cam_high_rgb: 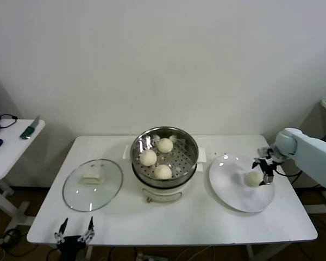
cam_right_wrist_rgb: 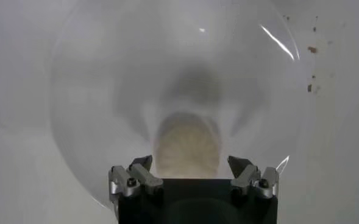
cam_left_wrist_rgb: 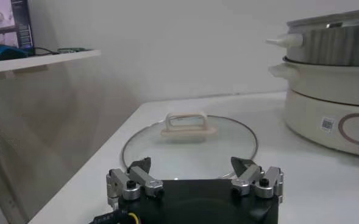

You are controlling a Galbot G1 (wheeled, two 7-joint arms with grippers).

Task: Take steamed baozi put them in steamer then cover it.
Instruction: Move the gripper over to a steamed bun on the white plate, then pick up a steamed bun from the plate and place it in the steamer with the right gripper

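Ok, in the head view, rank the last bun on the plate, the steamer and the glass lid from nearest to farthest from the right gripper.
1. Last bun: on the white plate, directly under the open right gripper.
2. Steamer: table centre, to that gripper's left, holding three buns.
3. Glass lid: flat on the table's left side, near the open left gripper.

White rectangular table (cam_high_rgb: 168, 225) against white wall. Steamer (cam_high_rgb: 164, 163) at table centre, toward rear edge: steel basket on white electric pot base, base resting on tabletop. Cover (cam_high_rgb: 92, 184) flat on tabletop near left edge, handle up, well apart from steamer. Flat white plate (cam_high_rgb: 231, 187) on tabletop near right edge, just beside steamer, not touching. Front edge strip bare between cover and plate.
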